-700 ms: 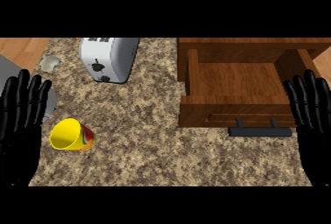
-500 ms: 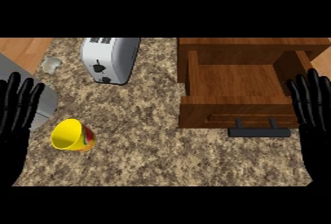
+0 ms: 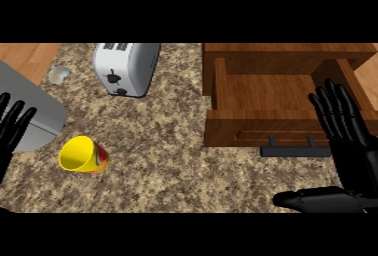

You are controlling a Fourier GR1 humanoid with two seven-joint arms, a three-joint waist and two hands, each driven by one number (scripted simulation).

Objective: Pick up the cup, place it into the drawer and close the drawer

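Head view, listed from the near edge outward.

Item: right hand (image 3: 353, 165), black, at the right edge, fingers straight and spread, thumb out to the side, holding nothing. It overlaps the drawer's right front corner in the picture; contact cannot be told.

Item: left hand (image 3: 12, 131), black, at the left edge, fingers straight and upright, holding nothing; moving left and down.

Item: counter (image 3: 170, 175), speckled brown-and-tan stone pattern, flat, matt.

Item: cup (image 3: 83, 155), yellow, smooth and glossy, with a red and green mark on its side. It stands upright on the counter at lower left, mouth up, near the left hand but apart from it, and well apart from the drawer.

Item: drawer (image 3: 269, 97), reddish-brown wood with visible grain, box-shaped, pulled open, its floor bare. A dark bar handle (image 3: 295, 150) juts from the front panel.

Item: grey slab (image 3: 33, 112), rounded corner, at the left edge; what it is cannot be told.

Item: toaster (image 3: 125, 67), silver-grey, rounded, slots on top, a dark knob on its end.

Item: small pale glassy object (image 3: 59, 73) at far left, too small to identify.

Step in hand, by judgement: the pick-up is not yet begun. The next move calls for the left hand, the closer one, to come over the cup and curl round its upright body; placing and closing remain.
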